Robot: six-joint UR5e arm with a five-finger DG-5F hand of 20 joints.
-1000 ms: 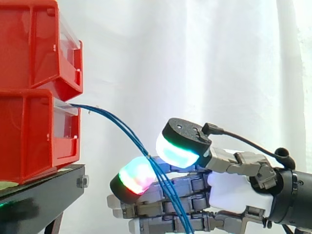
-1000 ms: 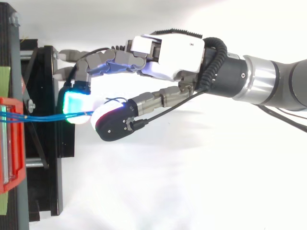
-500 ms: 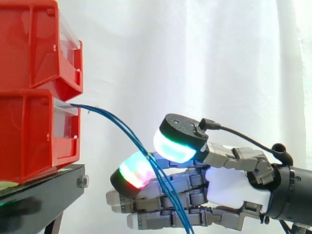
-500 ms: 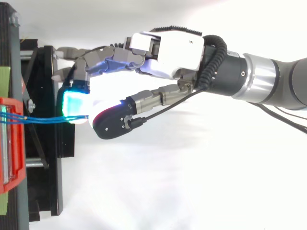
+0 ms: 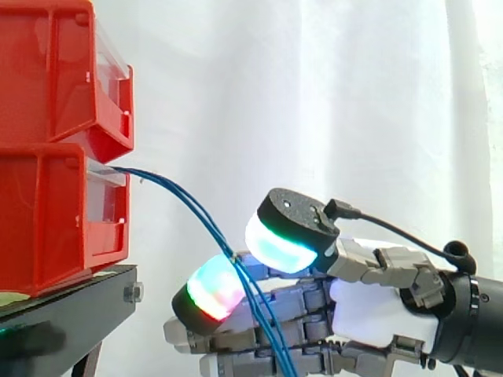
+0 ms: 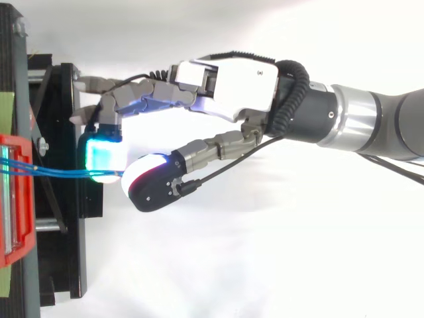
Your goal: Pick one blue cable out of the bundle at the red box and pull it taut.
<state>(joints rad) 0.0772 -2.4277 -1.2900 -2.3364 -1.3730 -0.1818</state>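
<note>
Two red bins, one cable bundle

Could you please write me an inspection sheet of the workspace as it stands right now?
Surface: black stand carrying the bins.
Job's things: lower red bin with an upper red bin stacked on it; blue cables come out of the lower bin's front.
Clutter: nothing seen.
Hand: hand sits low, to the right of the bins in the side view, reaching toward them; grip on the cables cannot be told.
Cables: the blue cables sag in a bunched arc down to the hand, slack, not taut.
Surroundings: white curtain behind.
</note>
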